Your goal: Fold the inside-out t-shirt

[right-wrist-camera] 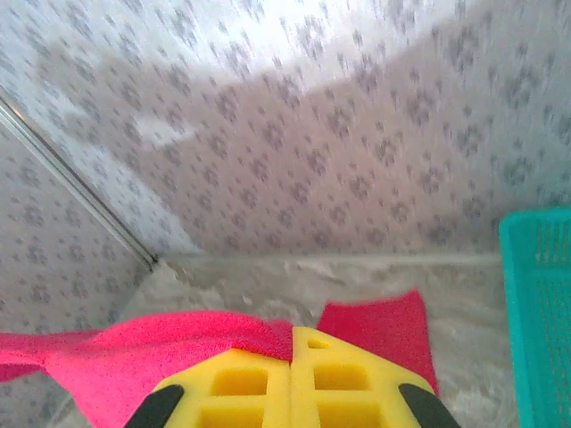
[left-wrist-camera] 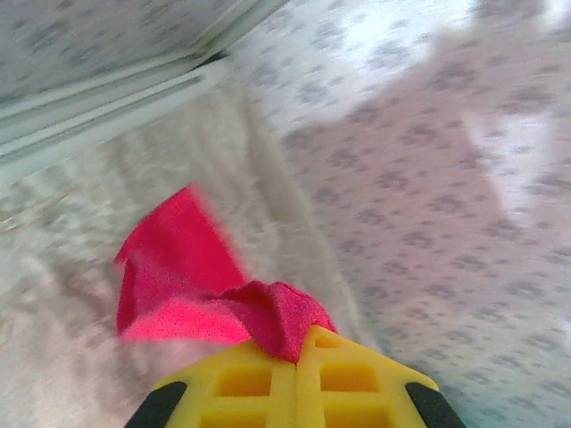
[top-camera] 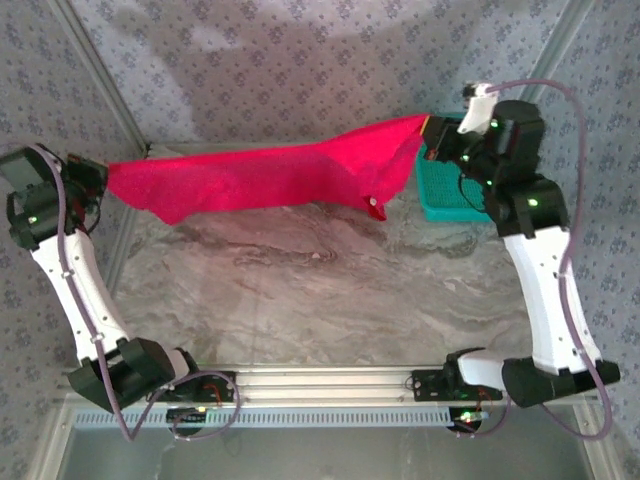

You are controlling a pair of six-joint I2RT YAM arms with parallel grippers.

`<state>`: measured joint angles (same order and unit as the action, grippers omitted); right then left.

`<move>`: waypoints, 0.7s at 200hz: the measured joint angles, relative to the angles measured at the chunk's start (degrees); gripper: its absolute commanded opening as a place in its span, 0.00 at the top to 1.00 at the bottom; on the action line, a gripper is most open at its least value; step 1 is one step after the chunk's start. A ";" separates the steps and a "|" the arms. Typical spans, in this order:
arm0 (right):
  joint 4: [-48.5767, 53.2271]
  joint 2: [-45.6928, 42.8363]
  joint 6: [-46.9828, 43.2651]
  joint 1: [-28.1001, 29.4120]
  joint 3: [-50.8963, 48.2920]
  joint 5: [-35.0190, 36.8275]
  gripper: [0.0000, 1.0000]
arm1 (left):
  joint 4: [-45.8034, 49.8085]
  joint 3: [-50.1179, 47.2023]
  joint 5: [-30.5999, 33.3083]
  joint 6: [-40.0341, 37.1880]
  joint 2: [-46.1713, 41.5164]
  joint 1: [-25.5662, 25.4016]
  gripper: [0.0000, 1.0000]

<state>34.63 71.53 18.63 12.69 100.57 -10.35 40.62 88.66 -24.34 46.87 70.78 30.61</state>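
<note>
The inside-out t-shirt (top-camera: 270, 172) is bright red and hangs stretched in a band across the back of the table, lifted off the marble top. A small white tag (top-camera: 373, 203) dangles near its right end. My left gripper (top-camera: 103, 183) is shut on the shirt's left end, and the cloth (left-wrist-camera: 268, 312) bunches out from between the yellow fingers (left-wrist-camera: 241, 379). My right gripper (top-camera: 432, 132) is shut on the right end, high at the back right. There the red cloth (right-wrist-camera: 178, 343) spills from between its yellow fingers (right-wrist-camera: 343, 379).
A teal mesh basket (top-camera: 445, 190) stands at the back right, just under my right gripper, and its rim (right-wrist-camera: 535, 312) is close beside the jaws. Patterned walls close in the back and both sides. The marble tabletop (top-camera: 320, 290) lies below the shirt.
</note>
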 measured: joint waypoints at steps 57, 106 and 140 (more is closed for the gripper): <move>4.76 -0.94 0.04 -0.46 8.20 -0.76 1.00 | 3.08 14.43 -5.05 2.71 0.85 0.02 1.00; 7.91 -4.09 -0.20 -0.70 15.21 -0.15 1.00 | 7.30 34.77 -6.49 2.19 2.14 0.02 1.00; 7.58 -8.66 -2.08 -0.83 19.65 2.86 1.00 | 7.87 42.97 -5.35 1.38 2.40 0.02 1.00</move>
<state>42.22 62.87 16.56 11.86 120.22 -7.49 48.49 131.63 -29.69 48.25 73.19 30.63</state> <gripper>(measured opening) 0.066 0.041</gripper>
